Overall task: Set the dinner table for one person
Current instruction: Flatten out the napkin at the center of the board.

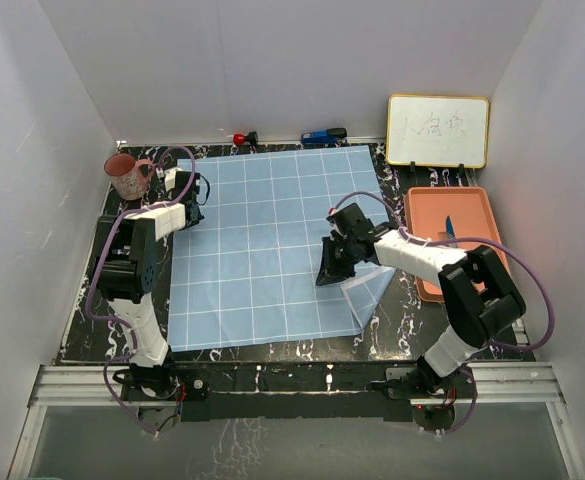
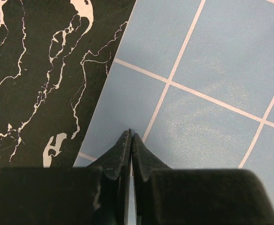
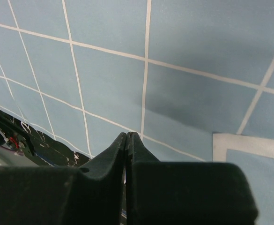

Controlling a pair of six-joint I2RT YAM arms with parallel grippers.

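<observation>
The counter [image 1: 387, 335], black with white marble-like veins, fills the floor of the white-walled booth. A metal rail [image 1: 292, 385] runs along its front edge, where both arm bases are bolted. Most of its middle is covered by a light-blue cloth [image 1: 272, 230] with a white grid, so bare stone is seen only as a border around it. The cloth's near right corner [image 1: 372, 290] is folded over, and a paler underside is shown there.

The left gripper [image 1: 192, 205] is held low at the cloth's left edge. In the left wrist view its fingers [image 2: 122, 150] are pressed together, the tips over the cloth, a little inside the line where it meets bare counter [image 2: 33, 70]. Whether cloth is pinched between them cannot be told. The right gripper [image 1: 329, 272] is set over the cloth's right part, just beside the folded corner. Its fingers [image 3: 115, 150] are likewise closed tip to tip above the grid, and no held thing can be made out.

A pink mug [image 1: 125, 175] is placed at the far left corner. An orange tray [image 1: 442, 205] lies on the right, beside the cloth, with a small dark item in it. A whiteboard [image 1: 438, 130] with handwriting is propped behind the tray. A small red object [image 1: 239, 138] and a blue one [image 1: 322, 136] are seen along the far edge.
</observation>
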